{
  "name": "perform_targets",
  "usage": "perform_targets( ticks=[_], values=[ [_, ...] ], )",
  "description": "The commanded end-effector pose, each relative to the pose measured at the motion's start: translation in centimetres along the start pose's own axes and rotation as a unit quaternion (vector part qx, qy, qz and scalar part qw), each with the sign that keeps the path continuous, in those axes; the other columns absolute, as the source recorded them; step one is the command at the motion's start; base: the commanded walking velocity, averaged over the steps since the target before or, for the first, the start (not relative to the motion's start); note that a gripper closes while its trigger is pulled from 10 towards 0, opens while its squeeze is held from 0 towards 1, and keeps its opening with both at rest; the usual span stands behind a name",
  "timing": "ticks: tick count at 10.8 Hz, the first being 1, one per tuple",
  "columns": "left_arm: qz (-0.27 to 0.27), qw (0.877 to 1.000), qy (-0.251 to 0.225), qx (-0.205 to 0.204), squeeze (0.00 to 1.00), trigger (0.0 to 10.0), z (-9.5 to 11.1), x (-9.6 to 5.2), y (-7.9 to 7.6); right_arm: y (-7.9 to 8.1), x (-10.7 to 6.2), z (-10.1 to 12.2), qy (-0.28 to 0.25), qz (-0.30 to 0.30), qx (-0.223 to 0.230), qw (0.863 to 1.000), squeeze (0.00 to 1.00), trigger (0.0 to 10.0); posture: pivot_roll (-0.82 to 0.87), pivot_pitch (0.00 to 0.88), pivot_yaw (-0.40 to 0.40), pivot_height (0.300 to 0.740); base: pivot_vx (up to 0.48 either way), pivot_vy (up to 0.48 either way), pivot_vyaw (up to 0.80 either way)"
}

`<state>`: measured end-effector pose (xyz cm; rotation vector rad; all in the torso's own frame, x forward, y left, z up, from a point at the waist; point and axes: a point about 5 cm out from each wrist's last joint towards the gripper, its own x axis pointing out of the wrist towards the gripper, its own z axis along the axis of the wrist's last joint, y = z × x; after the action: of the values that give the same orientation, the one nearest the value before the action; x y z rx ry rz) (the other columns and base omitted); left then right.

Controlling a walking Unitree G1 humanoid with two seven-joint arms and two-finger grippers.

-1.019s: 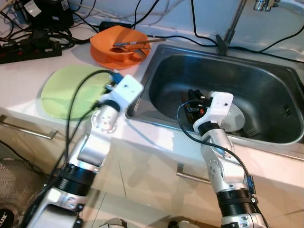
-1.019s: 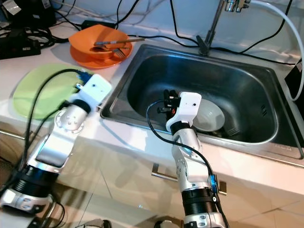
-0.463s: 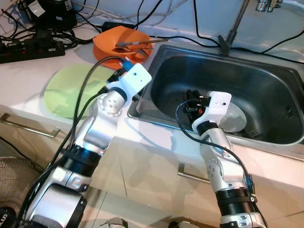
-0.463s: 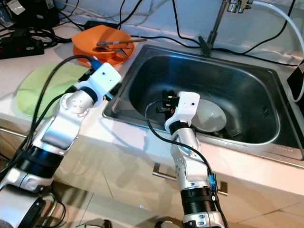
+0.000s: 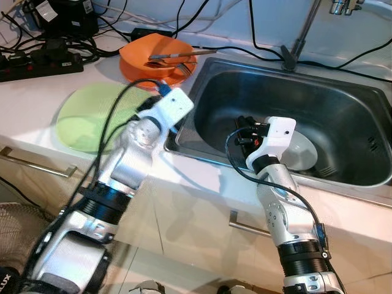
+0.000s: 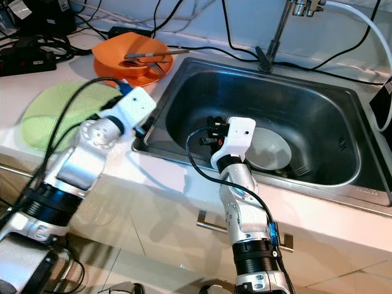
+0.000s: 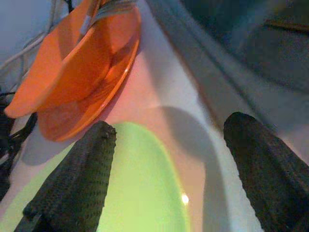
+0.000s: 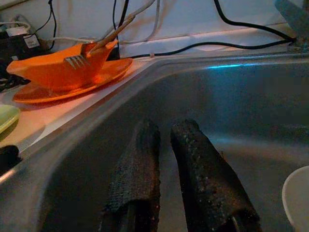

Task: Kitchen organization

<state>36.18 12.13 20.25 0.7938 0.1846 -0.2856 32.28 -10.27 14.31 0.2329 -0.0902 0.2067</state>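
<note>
counter [image 5: 37,92] | 1 green plate [image 5: 92,116] | 1 orange bowl [image 5: 156,58] | 1 fork [image 6: 147,55]

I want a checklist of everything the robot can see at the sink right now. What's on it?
Surface: white counter beside a steel sink.
Job's things: green plate flat on the counter; orange bowl on an orange plate, with a fork and other utensils resting in it; white dish in the sink.
Clutter: black box at the back left of the counter.
Grippers: left gripper open, over the green plate's edge near the sink rim; right gripper inside the sink, fingers close together, holding nothing.
Cables: black cables along the back; power strip far left.
Surroundings: faucet, drawer handles below.
</note>
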Motion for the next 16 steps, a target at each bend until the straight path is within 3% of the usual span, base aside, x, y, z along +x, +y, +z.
perform_targets(
  ticks=[1, 2, 3, 5, 6, 7, 9, 10, 11, 12, 13, 14, 16],
  values=[
    [0.023, 1.000, -0.017, -0.002, 0.00, 10.0, 0.8, -0.2, 0.9, 0.0, 0.0, -0.3, 0.011, 0.003, 0.006, 1.000, 0.00, 10.0, 0.07, 0.075, -0.046, 0.740, 0.000, 0.000, 0.00],
    [0.050, 0.992, -0.109, -0.045, 0.00, 10.0, 2.2, -0.9, 2.3, 0.1, 0.0, -0.4, 0.013, 0.003, 0.006, 1.000, 0.00, 10.0, 0.07, 0.076, -0.045, 0.740, 0.000, 0.000, 0.00],
    [0.078, 0.981, -0.156, -0.081, 0.00, 10.0, 2.2, -1.7, 3.4, 0.1, 0.0, -0.5, 0.014, 0.002, 0.006, 1.000, 0.00, 10.0, 0.08, 0.075, -0.045, 0.740, 0.000, 0.000, 0.00],
    [0.137, 0.950, -0.174, -0.220, 0.00, 10.0, -1.1, -3.7, 6.3, 0.0, 0.0, -0.6, 0.015, -0.001, 0.007, 1.000, 0.00, 10.0, 0.08, 0.080, -0.043, 0.740, 0.000, 0.000, 0.00],
    [0.121, 0.939, -0.185, -0.263, 0.00, 10.0, -2.1, -4.4, 6.2, 0.0, 0.0, -0.6, 0.015, -0.001, 0.007, 1.000, 0.00, 10.0, 0.08, 0.080, -0.041, 0.740, 0.000, 0.000, 0.00],
    [0.116, 0.906, -0.228, -0.338, 0.00, 10.0, -3.3, -5.9, 6.0, -0.1, -0.1, -0.7, 0.015, -0.003, 0.007, 1.000, 0.00, 10.0, 0.08, 0.082, -0.042, 0.740, 0.000, 0.000, 0.00],
    [0.118, 0.868, -0.256, -0.409, 0.00, 10.0, -4.3, -7.5, 5.5, -0.1, -0.2, -0.7, 0.015, -0.003, 0.006, 1.000, 0.00, 10.0, 0.08, 0.084, -0.041, 0.740, 0.000, 0.000, 0.00],
    [0.099, 0.846, -0.273, -0.446, 0.00, 10.0, -4.8, -9.0, 4.8, -0.3, -0.2, -0.7, 0.014, -0.005, 0.004, 1.000, 0.00, 10.0, 0.08, 0.088, -0.041, 0.740, 0.000, 0.000, 0.00],
    [0.102, 0.834, -0.273, -0.469, 0.00, 10.0, -5.9, -10.2, 4.6, -0.5, -0.3, -0.8, 0.016, -0.007, 0.003, 1.000, 0.00, 10.0, 0.09, 0.093, -0.045, 0.740, 0.000, 0.000, 0.00],
    [0.111, 0.836, -0.258, -0.471, 0.00, 10.0, -6.8, -10.8, 4.5, -0.7, -0.3, -0.9, 0.018, -0.008, 0.002, 1.000, 0.00, 10.0, 0.10, 0.095, -0.045, 0.740, 0.000, 0.000, 0.00],
    [0.129, 0.857, -0.213, -0.452, 0.00, 10.0, -8.7, -11.5, 4.3, -0.7, -0.3, -1.0, 0.020, -0.009, 0.002, 1.000, 0.00, 10.0, 0.11, 0.099, -0.046, 0.740, 0.000, 0.000, 0.00],
    [0.150, 0.868, -0.179, -0.438, 0.00, 10.0, -10.2, -12.2, 4.5, -0.7, -0.3, -1.2, 0.022, -0.009, 0.002, 1.000, 0.00, 10.0, 0.12, 0.100, -0.042, 0.740, 0.000, 0.000, 0.00],
    [0.170, 0.877, -0.144, -0.425, 0.00, 10.0, -11.5, -13.9, 4.9, -0.6, -0.4, -1.4, 0.025, -0.007, 0.003, 1.000, 0.00, 10.0, 0.13, 0.103, -0.039, 0.740, 0.000, 0.000, 0.00]
  ],
)
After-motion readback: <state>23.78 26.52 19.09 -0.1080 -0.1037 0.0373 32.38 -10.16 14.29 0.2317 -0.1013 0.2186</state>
